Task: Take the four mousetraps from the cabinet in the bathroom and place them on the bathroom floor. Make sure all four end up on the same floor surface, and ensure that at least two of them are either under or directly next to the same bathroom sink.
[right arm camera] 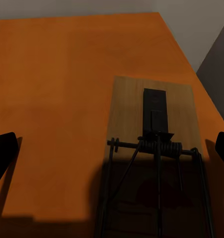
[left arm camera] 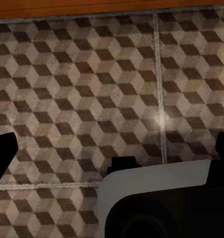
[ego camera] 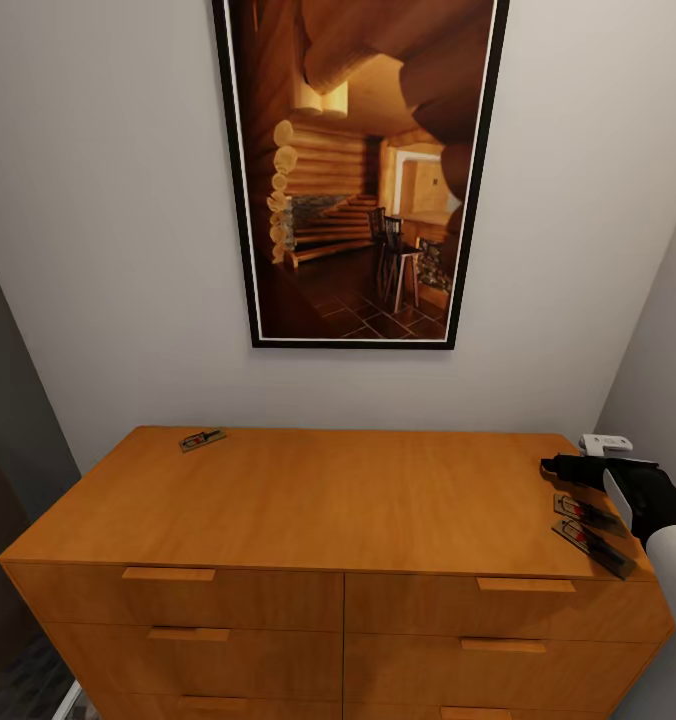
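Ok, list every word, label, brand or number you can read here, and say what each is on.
None can be read.
The picture on the wall shows a log-cabin room, with no lettering.
The mousetraps on the cabinet carry small red marks, too small to read.
The right hand shows no label.

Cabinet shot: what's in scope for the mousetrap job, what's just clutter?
In scope:
- lone mousetrap, cabinet top, back left
- two mousetraps at its right edge
- mousetrap below the open right end effector
- tiled floor

Not in scope:
- framed log-cabin picture
- small white object
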